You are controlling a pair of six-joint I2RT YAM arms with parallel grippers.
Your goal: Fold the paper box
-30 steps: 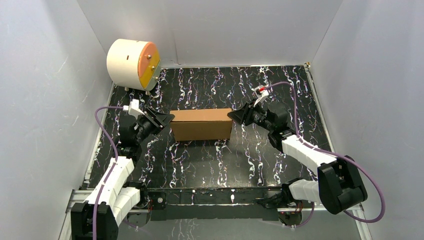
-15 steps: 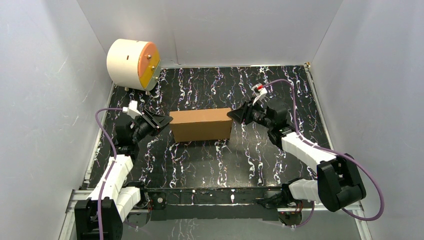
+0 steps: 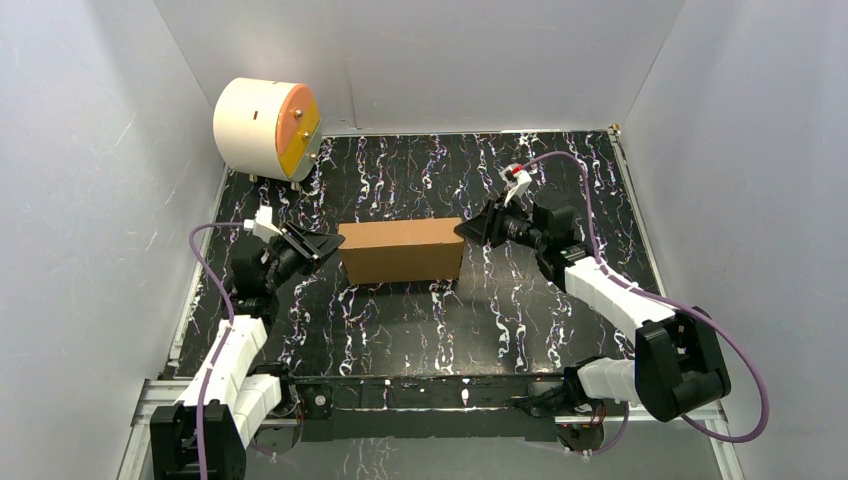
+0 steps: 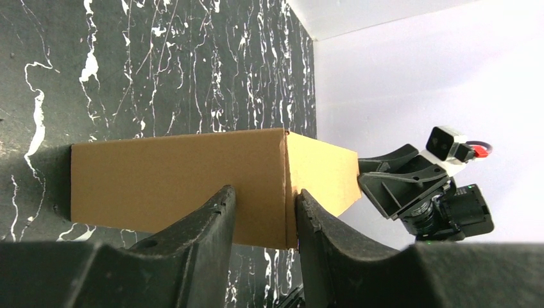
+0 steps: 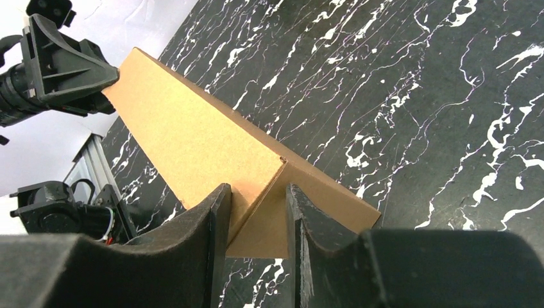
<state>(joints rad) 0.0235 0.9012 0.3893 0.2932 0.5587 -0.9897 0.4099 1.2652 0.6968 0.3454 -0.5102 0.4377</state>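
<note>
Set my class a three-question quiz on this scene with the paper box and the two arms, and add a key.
1. True or false: the paper box lies as a flat, unfolded sheet.
2. Where does the cream cylinder stand? A: at the far left corner of the table; B: on top of the box; C: at the near right corner.
3. Fill in: the left pincer and the right pincer point at opposite ___ of the box.
Key: 1 false; 2 A; 3 ends.
</note>
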